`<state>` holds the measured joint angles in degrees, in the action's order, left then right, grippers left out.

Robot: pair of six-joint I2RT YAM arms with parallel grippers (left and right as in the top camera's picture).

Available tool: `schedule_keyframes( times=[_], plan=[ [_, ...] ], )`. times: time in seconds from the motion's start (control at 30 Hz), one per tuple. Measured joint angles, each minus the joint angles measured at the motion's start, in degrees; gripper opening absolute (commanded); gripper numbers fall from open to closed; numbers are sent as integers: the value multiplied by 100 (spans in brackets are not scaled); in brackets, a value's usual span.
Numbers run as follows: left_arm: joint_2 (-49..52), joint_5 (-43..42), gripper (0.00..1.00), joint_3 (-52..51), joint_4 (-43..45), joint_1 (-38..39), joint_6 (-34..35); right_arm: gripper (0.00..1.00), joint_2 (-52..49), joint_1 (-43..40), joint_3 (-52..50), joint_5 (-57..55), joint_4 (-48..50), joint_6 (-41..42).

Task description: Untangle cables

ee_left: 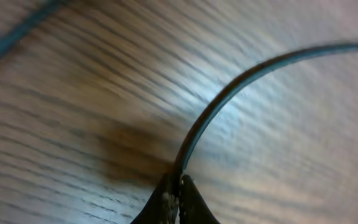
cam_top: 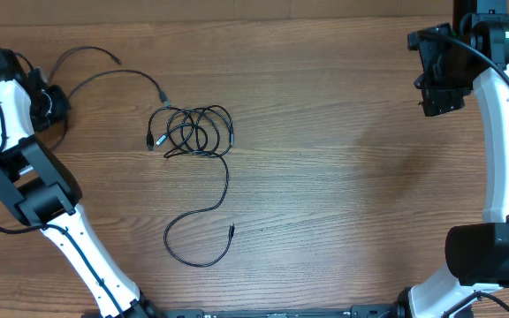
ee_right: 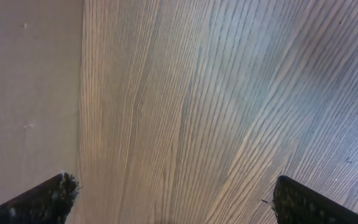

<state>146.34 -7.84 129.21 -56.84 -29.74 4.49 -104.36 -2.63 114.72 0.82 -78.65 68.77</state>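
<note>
Cables (cam_top: 193,131): several thin black cords lay coiled together in a small knot on the table (cam_top: 343,194), left of its centre. Small plug ends showed at the knot's left edge.

One trailing strand (cam_top: 227,181) ran out of the knot's lower right, dropped toward the near edge, swung left into an open loop, and ended in a small plug just right of that loop.

A loose strand (ee_left: 216,102) lay up and left of the knot. In the overhead view one of its plug ends sat just beside the knot's top left corner, and the cord arced from there to the far left of the table. A second length with its own plug end curled above it. I could not tell whether the two were one cord.

Left gripper (ee_left: 179,196): at the far left of the table, low over the wood, fingertips pinched together on the loose strand. The wrist view showed the cord rising out of the pinch and curving away to the right.

Right gripper (ee_right: 176,202): jaws wide apart, nothing between them, over bare wood at the far right corner, well apart from every cord.
</note>
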Motion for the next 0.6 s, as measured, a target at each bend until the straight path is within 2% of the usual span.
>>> schedule_keyframes(
  times=[0.17, 0.37, 0.4, 0.43, 0.47, 0.6],
  plan=[
    [162, -133, 4, 984, -192, -157, 1054, 100, 0, 0, 0, 0, -7, 0],
    [146, -1005, 4, 2306, -107, -590, 2210, 100, 0, 0, 0, 2, -4, -2],
    [144, -1095, 9, 2424, -133, -667, 2330, 100, 0, 2, 0, 0, -7, 2],
    [144, -1202, 22, 2544, -238, -782, 2487, 100, 0, 0, 0, 0, -4, 0],
    [144, -1235, 49, 2579, -348, -841, 2544, 100, 0, 2, 0, -2, -4, -2],
    [144, -1224, 67, 2575, -1051, -977, 2221, 100, 0, 2, 0, 0, -7, -4]
  ],
)
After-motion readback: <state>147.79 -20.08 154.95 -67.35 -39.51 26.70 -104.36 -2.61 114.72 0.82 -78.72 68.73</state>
